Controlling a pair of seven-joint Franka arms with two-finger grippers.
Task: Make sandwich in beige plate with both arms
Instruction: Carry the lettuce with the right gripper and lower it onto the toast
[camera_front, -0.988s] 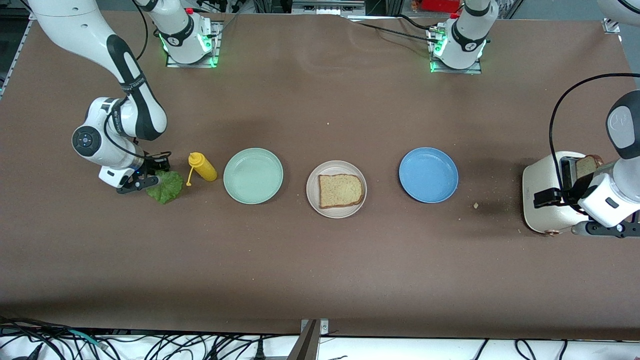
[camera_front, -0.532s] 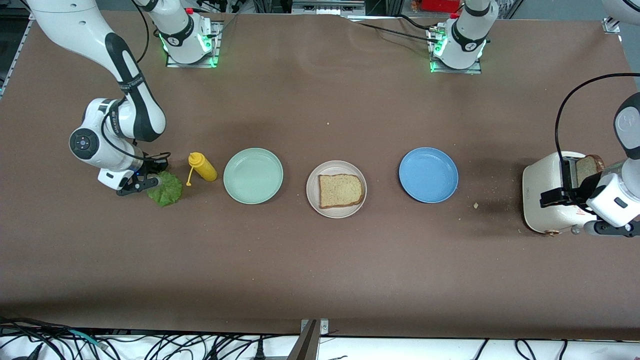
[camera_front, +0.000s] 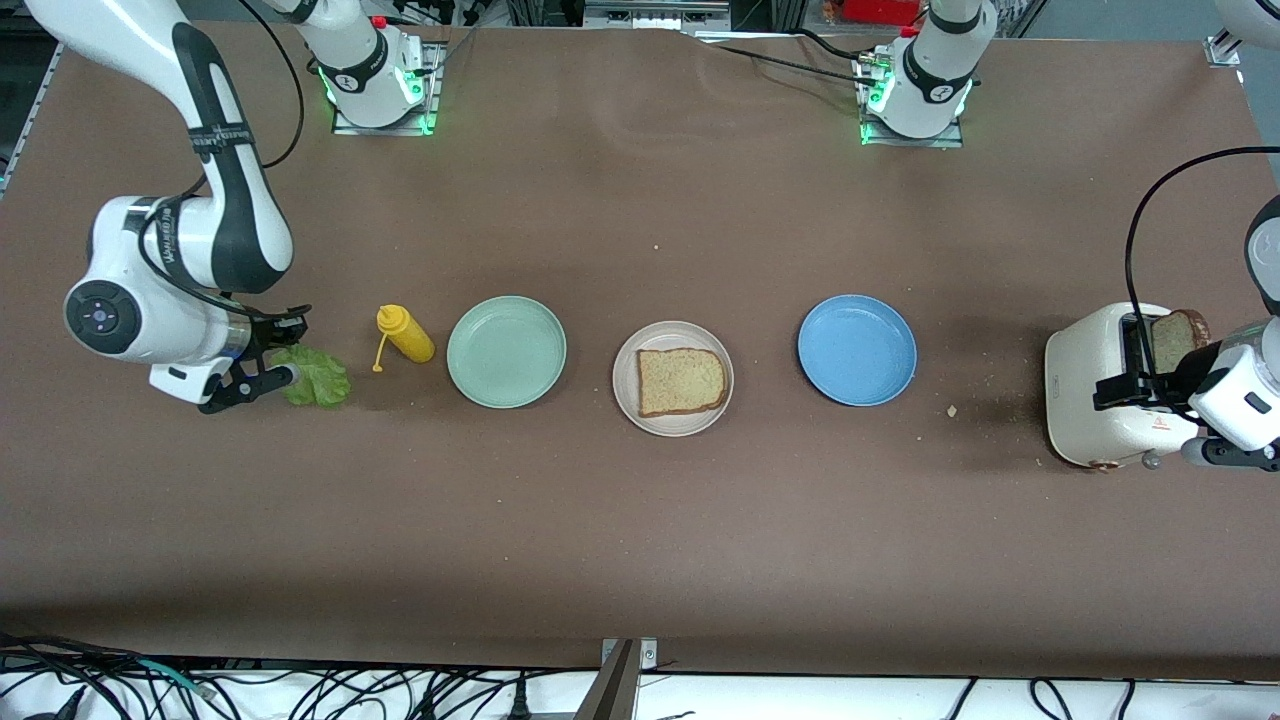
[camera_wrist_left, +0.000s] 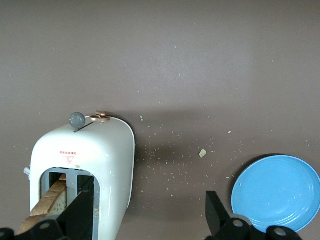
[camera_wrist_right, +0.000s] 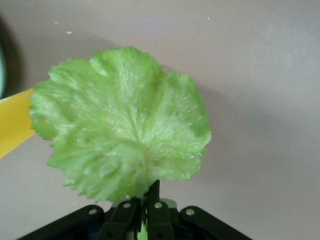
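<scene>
Pinching the stem end of a ruffled lettuce leaf (camera_wrist_right: 122, 122), the right gripper (camera_front: 262, 372) has its fingers drawn tight together at the right arm's end of the table, the leaf fanning out flat from its tips toward a yellow squeeze bottle (camera_front: 404, 334) that lies just beside it. Next along from the bottle come a mint green plate (camera_front: 506, 351), then the beige plate (camera_front: 673, 378), well apart from this gripper, carrying a single bread slice (camera_front: 682, 381). A blue plate (camera_front: 857, 350) follows toward the left arm's end. The left gripper (camera_front: 1150, 384) hangs directly over a white toaster (camera_front: 1090, 400), its fingers (camera_wrist_left: 216, 210) spread wide, with a second bread slice (camera_front: 1172, 337) standing in the slot below them, ungripped.
</scene>
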